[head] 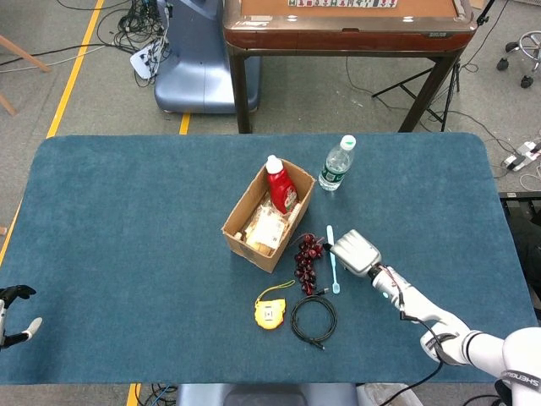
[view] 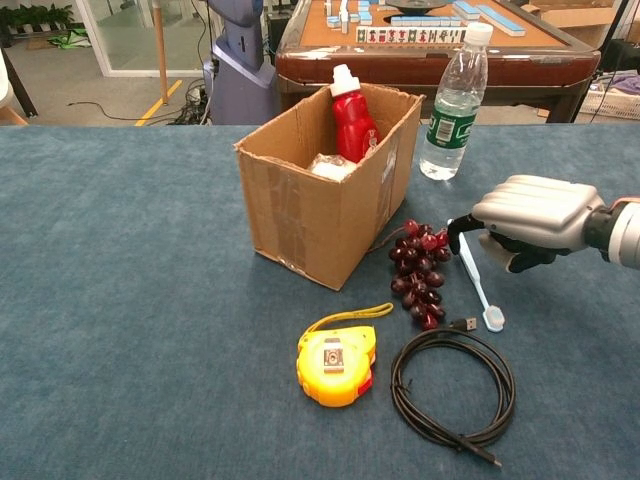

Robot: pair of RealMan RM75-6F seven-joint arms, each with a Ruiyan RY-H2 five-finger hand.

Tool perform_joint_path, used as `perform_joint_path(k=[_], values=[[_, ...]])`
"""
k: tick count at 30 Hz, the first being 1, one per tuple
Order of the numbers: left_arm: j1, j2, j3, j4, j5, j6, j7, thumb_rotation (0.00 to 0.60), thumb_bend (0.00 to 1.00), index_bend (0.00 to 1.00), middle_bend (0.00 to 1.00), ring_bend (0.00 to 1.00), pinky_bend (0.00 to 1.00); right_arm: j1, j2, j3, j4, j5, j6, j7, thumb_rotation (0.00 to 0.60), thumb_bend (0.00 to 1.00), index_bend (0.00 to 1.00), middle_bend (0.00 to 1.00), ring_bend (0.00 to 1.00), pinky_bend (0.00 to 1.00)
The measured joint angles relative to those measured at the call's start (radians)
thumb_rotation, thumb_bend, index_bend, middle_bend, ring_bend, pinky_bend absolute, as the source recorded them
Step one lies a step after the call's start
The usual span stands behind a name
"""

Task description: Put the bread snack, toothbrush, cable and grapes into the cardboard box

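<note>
The cardboard box (head: 241, 213) (view: 310, 215) stands mid-table, holding the bread snack (head: 267, 230) (view: 330, 166) and a red bottle (head: 280, 186) (view: 352, 118). To its right lie the dark grapes (head: 308, 260) (view: 420, 272) and the white toothbrush (head: 333, 262) (view: 478, 285). The coiled black cable (head: 314, 317) (view: 452, 385) lies in front of them. My right hand (head: 355, 252) (view: 530, 210) hovers palm down over the toothbrush's handle end, fingers curved and apart, one fingertip at the handle, holding nothing. My left hand (head: 13, 313) hovers at the table's left edge, fingers spread.
A yellow tape measure (head: 270, 311) (view: 336, 363) lies left of the cable. A water bottle (head: 336, 165) (view: 455, 100) stands behind and to the right of the box. Beyond the blue table (head: 127, 237) stand a wooden table (head: 347, 25) and a grey machine base (head: 190, 59).
</note>
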Motion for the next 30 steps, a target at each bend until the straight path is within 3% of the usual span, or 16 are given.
perform_joint_path(k=[17,30], values=[[0.000,-0.001,0.002,0.001,0.002,-0.002,0.006,0.600,0.21,0.38,0.41,0.31,0.49,-0.018,0.008,-0.013,0.011,0.011,0.008,0.000,0.600,1.00,0.35,1.00,1.00,0.98],[-0.005,-0.007,0.005,0.005,0.002,-0.011,0.018,0.600,0.21,0.38,0.41,0.31,0.49,-0.071,0.067,-0.042,-0.021,0.014,0.047,0.005,0.600,1.00,0.35,1.00,1.00,0.98]])
